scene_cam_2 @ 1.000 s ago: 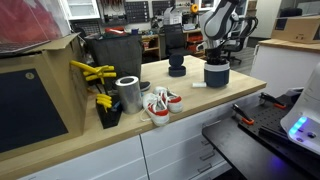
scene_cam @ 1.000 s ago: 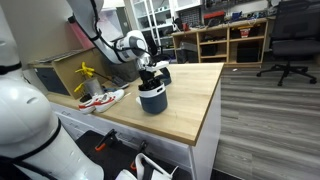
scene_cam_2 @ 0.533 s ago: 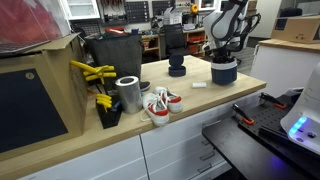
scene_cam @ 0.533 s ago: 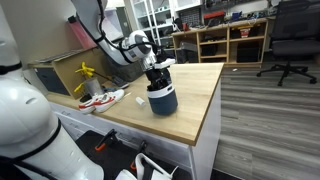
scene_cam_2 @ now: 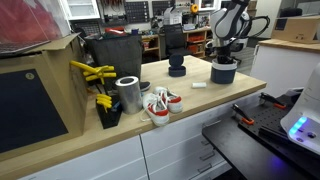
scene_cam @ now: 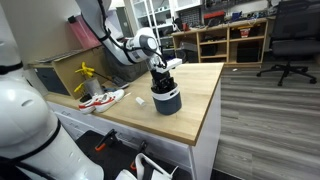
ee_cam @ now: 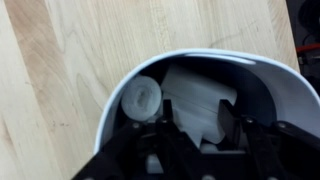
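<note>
Fingers (ee_cam: 165, 128) of the gripper (ee_cam: 197, 125) are hanging down inside a dark, white-rimmed tub (ee_cam: 270, 80). They are standing part-way apart with pale crumpled stuff between them, and I cannot tell whether they are pinching anything. Just beside them in the tub, a white roll (ee_cam: 142, 98) is standing on end. The tub is sitting on the wooden table (scene_cam: 195, 85), or just above it, near the edge facing the open floor. Judging from this, the arm is handling the tub from the inside, shifting or steadying it. Any next move is calling for a level wrist and a slow pace, so that the tub is not tipping toward that edge or spilling. Well apart from the tub, a pair of sneakers (scene_cam_2: 160, 103) and a metal can (scene_cam_2: 128, 93) are sitting. Just behind the tub a small dark pot (scene_cam_2: 177, 68) is standing, and far beyond it shelves (scene_cam: 225, 40) are lining the room.
</note>
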You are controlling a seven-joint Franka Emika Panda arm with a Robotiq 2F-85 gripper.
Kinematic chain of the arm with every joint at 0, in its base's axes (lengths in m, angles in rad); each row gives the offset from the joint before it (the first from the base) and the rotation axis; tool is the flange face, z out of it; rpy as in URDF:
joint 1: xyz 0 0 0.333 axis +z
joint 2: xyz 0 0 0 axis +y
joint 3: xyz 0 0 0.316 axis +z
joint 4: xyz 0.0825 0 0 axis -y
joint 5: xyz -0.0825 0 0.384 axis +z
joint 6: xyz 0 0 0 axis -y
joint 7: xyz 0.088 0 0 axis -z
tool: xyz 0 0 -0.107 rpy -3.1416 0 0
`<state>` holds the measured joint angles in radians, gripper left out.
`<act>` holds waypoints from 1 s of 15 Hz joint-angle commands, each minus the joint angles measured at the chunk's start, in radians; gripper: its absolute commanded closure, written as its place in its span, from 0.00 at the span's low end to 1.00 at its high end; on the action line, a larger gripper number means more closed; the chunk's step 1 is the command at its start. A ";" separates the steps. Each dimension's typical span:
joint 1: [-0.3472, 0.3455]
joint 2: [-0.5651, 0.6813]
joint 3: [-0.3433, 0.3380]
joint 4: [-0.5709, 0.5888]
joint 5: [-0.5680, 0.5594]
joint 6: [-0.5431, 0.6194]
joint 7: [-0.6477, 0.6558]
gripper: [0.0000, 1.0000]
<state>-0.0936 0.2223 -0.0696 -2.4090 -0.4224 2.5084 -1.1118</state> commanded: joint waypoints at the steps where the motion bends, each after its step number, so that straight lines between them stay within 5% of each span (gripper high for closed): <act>1: -0.003 -0.031 0.008 -0.040 0.015 0.024 0.017 0.79; 4: -0.001 -0.037 0.013 -0.055 0.004 0.014 -0.007 0.99; 15: -0.004 -0.046 0.021 -0.067 -0.007 -0.028 -0.201 1.00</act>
<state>-0.0913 0.2163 -0.0543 -2.4576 -0.4212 2.5079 -1.2506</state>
